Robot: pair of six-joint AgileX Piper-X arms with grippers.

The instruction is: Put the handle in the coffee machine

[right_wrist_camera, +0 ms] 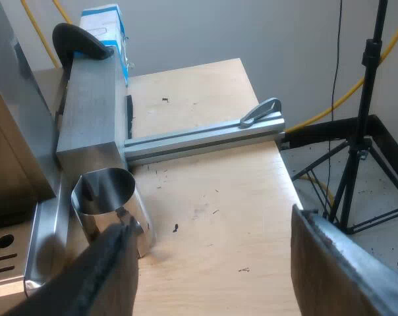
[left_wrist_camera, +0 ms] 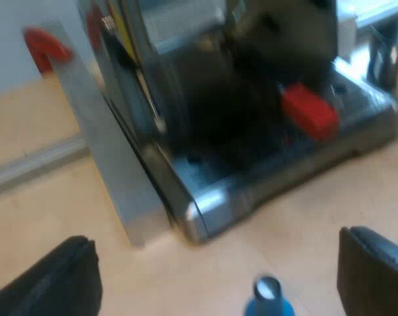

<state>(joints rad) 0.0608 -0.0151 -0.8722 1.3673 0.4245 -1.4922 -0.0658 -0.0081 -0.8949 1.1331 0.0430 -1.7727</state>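
Note:
The espresso machine (left_wrist_camera: 205,131) stands close ahead, shiny steel with a dark front. The holder's red handle end (left_wrist_camera: 309,112) sticks out at the machine's front, above the drip tray; the dark part behind it is blurred. My left gripper (left_wrist_camera: 215,263) is open over the wooden table just short of the machine's corner, with nothing held. A blue tamper (left_wrist_camera: 268,299) with a silver top stands on the table between its fingers. My right gripper (right_wrist_camera: 212,224) is open and holds nothing, above bare wood next to a steel jug (right_wrist_camera: 107,197).
The steel jug stands by the machine's drip tray (right_wrist_camera: 14,253). A tall metal block (right_wrist_camera: 87,105) and an aluminium rail (right_wrist_camera: 199,138) lie beyond it, with a blue-white carton (right_wrist_camera: 103,23) behind. The table edge (right_wrist_camera: 288,178) drops to a black tripod (right_wrist_camera: 357,131).

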